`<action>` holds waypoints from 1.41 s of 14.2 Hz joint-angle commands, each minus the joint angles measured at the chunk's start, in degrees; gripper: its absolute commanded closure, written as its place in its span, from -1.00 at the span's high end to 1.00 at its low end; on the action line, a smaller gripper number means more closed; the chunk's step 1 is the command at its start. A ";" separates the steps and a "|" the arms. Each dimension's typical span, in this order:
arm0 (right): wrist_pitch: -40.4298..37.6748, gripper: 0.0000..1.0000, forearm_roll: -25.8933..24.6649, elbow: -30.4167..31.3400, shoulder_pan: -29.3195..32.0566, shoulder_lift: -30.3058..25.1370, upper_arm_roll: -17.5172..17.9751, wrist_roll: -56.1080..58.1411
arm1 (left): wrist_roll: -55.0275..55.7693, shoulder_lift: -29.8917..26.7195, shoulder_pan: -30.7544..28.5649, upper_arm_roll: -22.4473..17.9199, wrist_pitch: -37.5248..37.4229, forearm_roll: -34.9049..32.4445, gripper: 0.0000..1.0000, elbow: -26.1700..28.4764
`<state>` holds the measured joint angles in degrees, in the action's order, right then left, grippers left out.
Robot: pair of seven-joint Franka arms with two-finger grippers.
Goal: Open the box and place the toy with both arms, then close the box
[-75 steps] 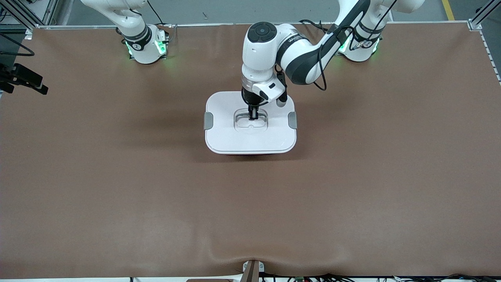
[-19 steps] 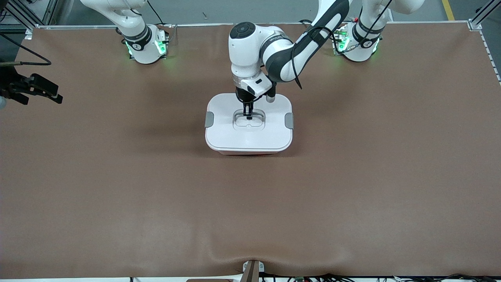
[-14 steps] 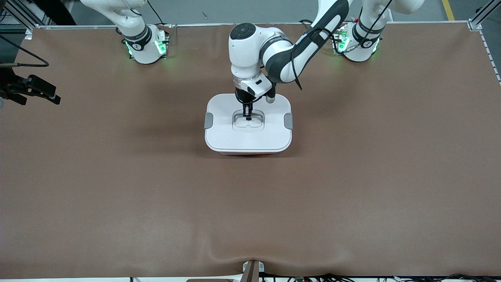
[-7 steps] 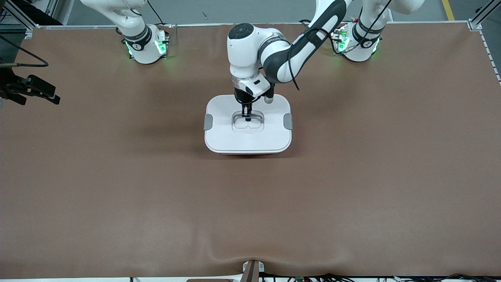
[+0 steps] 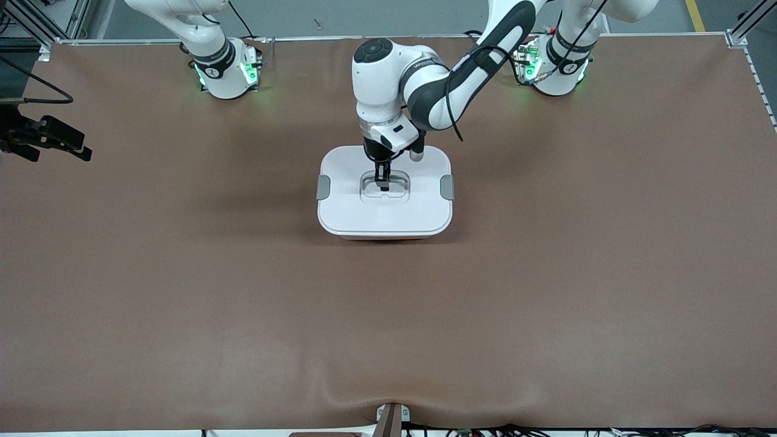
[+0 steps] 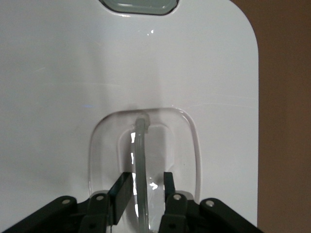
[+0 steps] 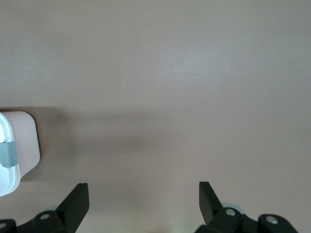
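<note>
box (image 5: 385,200): lid on, mid-surface, between the two arm bases and nearer the front camera | left tool (image 6: 143,191): down in lid recess, fingers spread slightly either side of clear handle (image 6: 141,160), small gaps | right tool (image 7: 143,196): spread wide over bare surface (image 5: 546,273), right arm waits

Both arms (image 5: 425,91) are glossy white with dark grey joint bands, round dark caps, black cables clipped alongside, green-lit bases (image 5: 224,76), and small black screw-studded jaws.
</note>
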<state>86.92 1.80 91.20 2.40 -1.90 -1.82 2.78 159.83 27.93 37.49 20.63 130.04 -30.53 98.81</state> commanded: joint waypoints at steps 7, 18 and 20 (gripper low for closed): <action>-2.19 1.00 0.57 -0.06 1.12 -0.12 0.41 0.12 | 9.37 -1.21 0.13 0.11 -6.46 -2.52 1.00 -3.97; -2.19 1.00 0.84 -0.15 1.82 -0.12 0.41 0.21 | -16.18 -5.34 -7.06 0.11 -23.15 10.84 1.00 -13.28; -2.02 1.00 0.84 -0.32 1.91 -0.12 0.41 0.03 | -21.03 -7.27 -9.61 0.11 -24.13 12.24 1.00 -13.82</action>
<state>84.99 1.80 91.21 3.28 -1.89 -1.91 2.78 143.37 22.54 30.00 20.39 108.18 -20.39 86.05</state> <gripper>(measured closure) 0.000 0.000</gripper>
